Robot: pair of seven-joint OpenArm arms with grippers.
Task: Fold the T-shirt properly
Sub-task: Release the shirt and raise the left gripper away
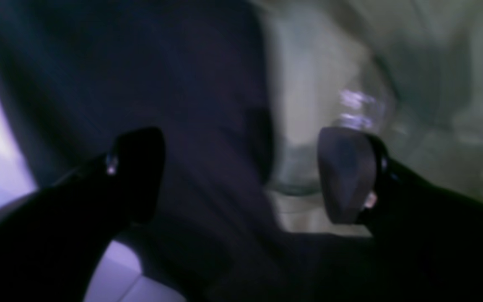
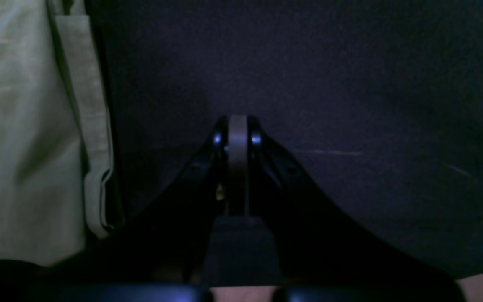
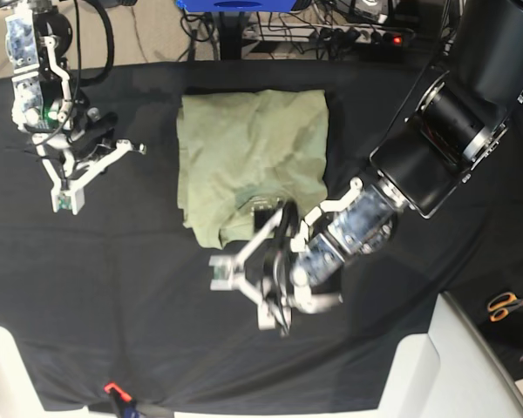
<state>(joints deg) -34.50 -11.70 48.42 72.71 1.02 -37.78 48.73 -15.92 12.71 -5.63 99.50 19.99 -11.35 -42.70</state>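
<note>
Wide apart stand the jaws of the left gripper (image 3: pixel 241 294), empty, just beside the near edge of the pale sage-green cotton T-shirt (image 3: pixel 251 161) — folded, on the black table cloth (image 3: pixel 113 287). Right gripper (image 3: pixel 64 203) — closed, empty, well apart.

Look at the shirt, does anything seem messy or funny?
Yes. The T-shirt is folded into a rough rectangle on the black table cloth, but it is wrinkled, and its near edge by the left gripper is bunched and uneven. Nothing looks torn.
</note>
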